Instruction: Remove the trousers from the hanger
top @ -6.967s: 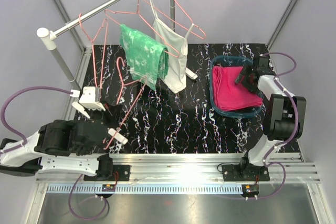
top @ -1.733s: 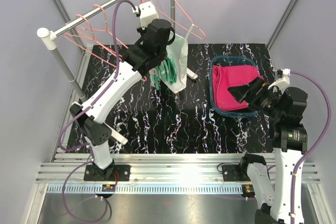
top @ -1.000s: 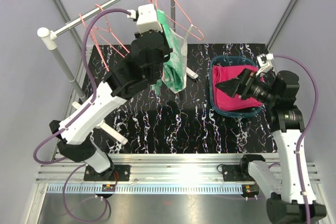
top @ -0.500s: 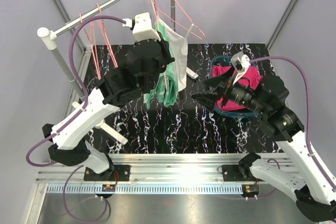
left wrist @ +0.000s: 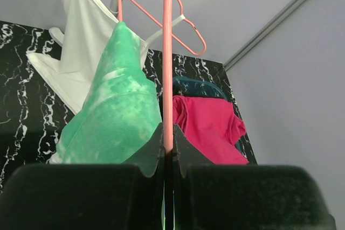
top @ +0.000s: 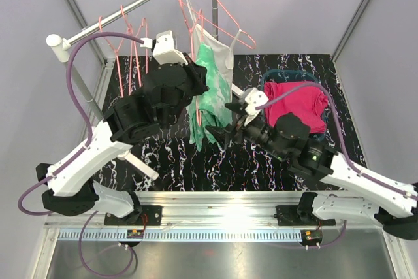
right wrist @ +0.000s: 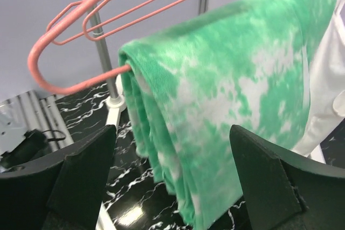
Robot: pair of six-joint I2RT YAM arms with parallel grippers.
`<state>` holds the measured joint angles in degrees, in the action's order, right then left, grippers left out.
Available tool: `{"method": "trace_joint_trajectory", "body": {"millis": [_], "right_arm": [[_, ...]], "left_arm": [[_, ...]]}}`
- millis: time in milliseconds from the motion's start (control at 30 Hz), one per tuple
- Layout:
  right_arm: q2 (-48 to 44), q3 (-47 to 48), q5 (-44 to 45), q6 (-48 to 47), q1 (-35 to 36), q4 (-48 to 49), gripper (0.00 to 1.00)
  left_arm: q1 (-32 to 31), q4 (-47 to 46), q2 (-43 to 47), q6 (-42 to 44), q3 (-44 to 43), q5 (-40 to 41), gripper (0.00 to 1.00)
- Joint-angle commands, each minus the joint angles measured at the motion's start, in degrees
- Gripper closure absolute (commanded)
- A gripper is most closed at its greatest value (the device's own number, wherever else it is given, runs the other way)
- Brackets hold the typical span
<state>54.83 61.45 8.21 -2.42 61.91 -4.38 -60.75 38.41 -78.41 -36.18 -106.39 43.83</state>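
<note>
My left gripper [top: 194, 82] is shut on the pink wire of a hanger [left wrist: 167, 79], which it holds up over the table. The mottled green and white trousers [top: 209, 99] are draped over that hanger's bar and also show in the left wrist view [left wrist: 116, 111]. My right gripper [top: 219, 134] is open by the trousers' lower end. In the right wrist view the green cloth [right wrist: 226, 79] hangs just ahead of its spread fingers [right wrist: 81, 181], apart from them. The magenta-pink trousers [top: 300, 102] lie in a teal basket [top: 273, 75]. The black speckled trousers are out of view.
A white strappy tank top [top: 221, 53] hangs on a pink hanger on the grey rail [top: 130, 8], just behind the green trousers. Several empty pink hangers [top: 127, 37] hang further left on the rail. The rail's grey post [right wrist: 114, 109] stands on the black marbled table [top: 215, 161].
My left arm has drawn the hanger with the green trousers higher, toward the rail. My right arm has swung left from the basket to the trousers, jaws open.
</note>
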Motion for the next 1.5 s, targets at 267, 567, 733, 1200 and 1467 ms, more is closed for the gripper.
{"method": "trace_joint_trajectory", "body": {"millis": [267, 567, 733, 1200, 1467], "right_arm": [[7.8, 0.3, 17.3, -13.5, 4.9, 11.9, 0.16], [7.7, 0.2, 9.9, -14.8, 4.9, 7.0, 0.17], [7.4, -0.4, 9.0, -15.5, 4.8, 4.8, 0.16], [7.5, -1.7, 10.0, -18.3, 4.8, 2.9, 0.15], [9.9, -1.2, 13.8, -19.2, 4.8, 10.8, 0.14]], "left_arm": [[-0.2, -7.2, 5.3, -2.5, -0.1, -2.9, 1.00], [-0.3, -7.1, 6.7, -1.4, 0.0, -1.9, 1.00], [-0.3, -6.2, 6.9, -0.7, -1.0, -1.1, 1.00], [-0.3, -6.5, 6.3, -2.0, -2.4, -2.4, 1.00], [-0.4, -7.1, 6.3, -3.1, -1.6, -3.1, 1.00]]}}
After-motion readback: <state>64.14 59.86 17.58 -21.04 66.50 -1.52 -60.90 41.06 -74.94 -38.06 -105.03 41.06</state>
